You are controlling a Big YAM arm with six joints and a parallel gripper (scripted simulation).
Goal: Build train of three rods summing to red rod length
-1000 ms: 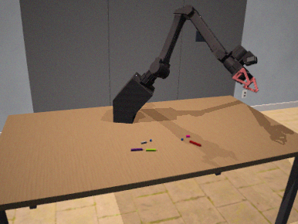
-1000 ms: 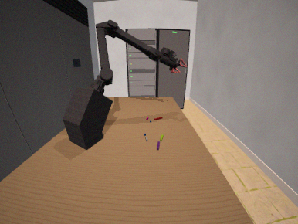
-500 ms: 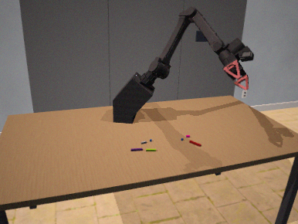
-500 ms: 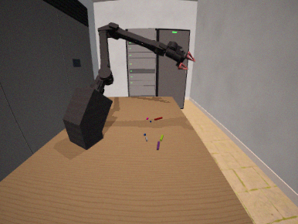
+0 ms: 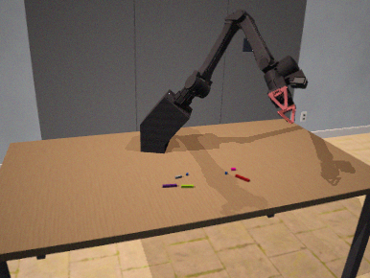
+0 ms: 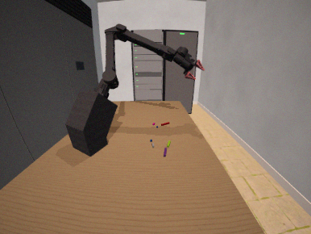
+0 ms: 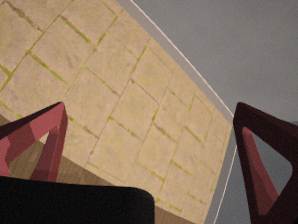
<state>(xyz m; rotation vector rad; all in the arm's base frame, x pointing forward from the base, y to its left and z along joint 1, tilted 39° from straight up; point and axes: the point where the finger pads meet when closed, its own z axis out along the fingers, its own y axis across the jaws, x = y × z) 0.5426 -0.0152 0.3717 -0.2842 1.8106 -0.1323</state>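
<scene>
The pincer [image 5: 287,106] hangs spread apart and empty, high over the counter's [image 5: 72,201] front edge, right of the middle. Well below, the red rod [image 5: 242,178] lies beside a magenta rod [image 5: 233,169]; purple [image 5: 170,185] and lime [image 5: 187,186] rods lie left. Grey walls, tiled floor [image 7: 100,76].

A wooden bench [image 5: 72,201] stood on a tan tiled floor [image 5: 230,254]. Grey walls [image 6: 250,81] enclosed it (a cabinet [image 6: 181,68] stood behind).
</scene>
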